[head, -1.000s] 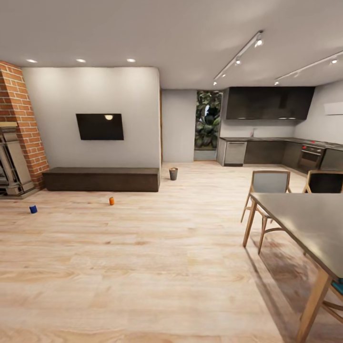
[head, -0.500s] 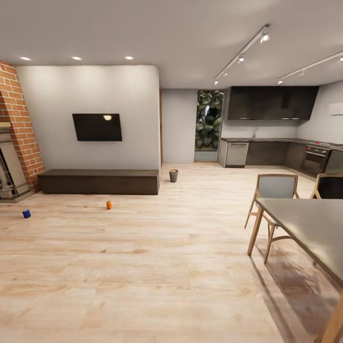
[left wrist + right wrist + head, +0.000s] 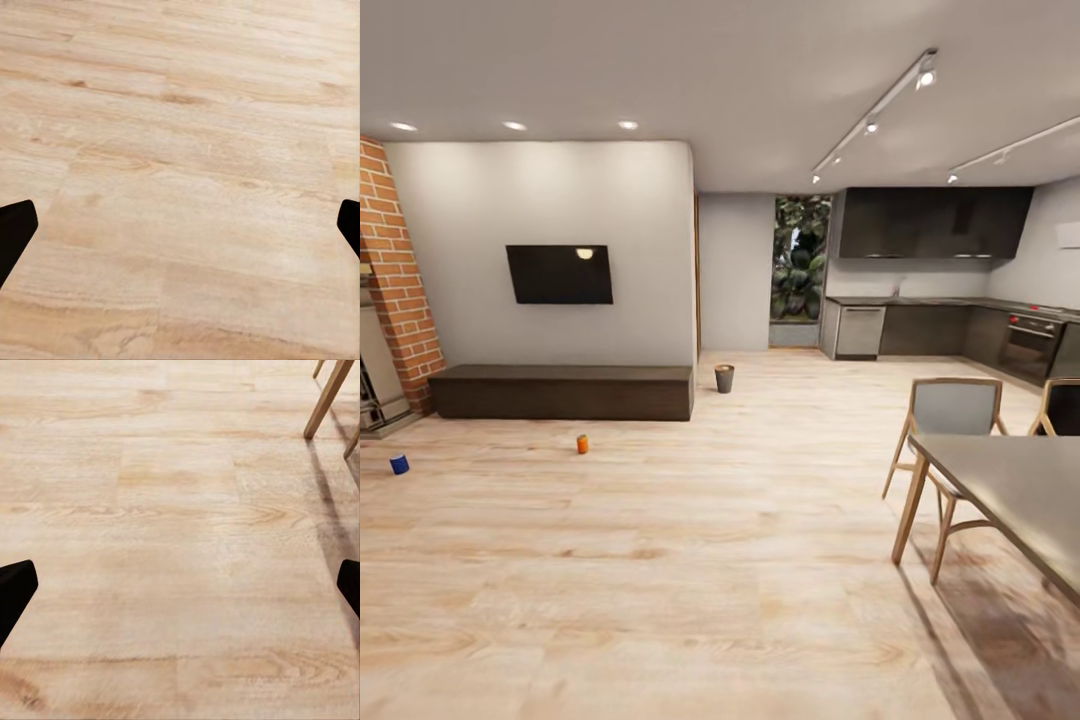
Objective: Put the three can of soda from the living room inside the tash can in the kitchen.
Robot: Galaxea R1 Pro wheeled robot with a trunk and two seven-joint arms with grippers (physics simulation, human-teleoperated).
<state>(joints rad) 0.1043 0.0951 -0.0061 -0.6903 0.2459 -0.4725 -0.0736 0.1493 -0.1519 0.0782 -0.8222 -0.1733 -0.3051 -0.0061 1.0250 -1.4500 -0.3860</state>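
Two soda cans stand on the wooden floor: a dark blue can point(image 3: 399, 464) far left, a bright orange can point(image 3: 582, 444) before the low dark bench point(image 3: 560, 391). Approach stage; both hands, left point(image 3: 180, 225) and right point(image 3: 180, 585), open, empty. Next: drive closer.

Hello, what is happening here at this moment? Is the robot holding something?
Nothing is held yet. The robot stands in an open living room and kitchen, looking across the wooden floor. An orange can and a blue can stand on the floor, apart, in front of a dark low bench. A small trash can stands farther back, toward the kitchen. The left tool and the right tool are open and empty over bare floor. A table with chairs is at the right.
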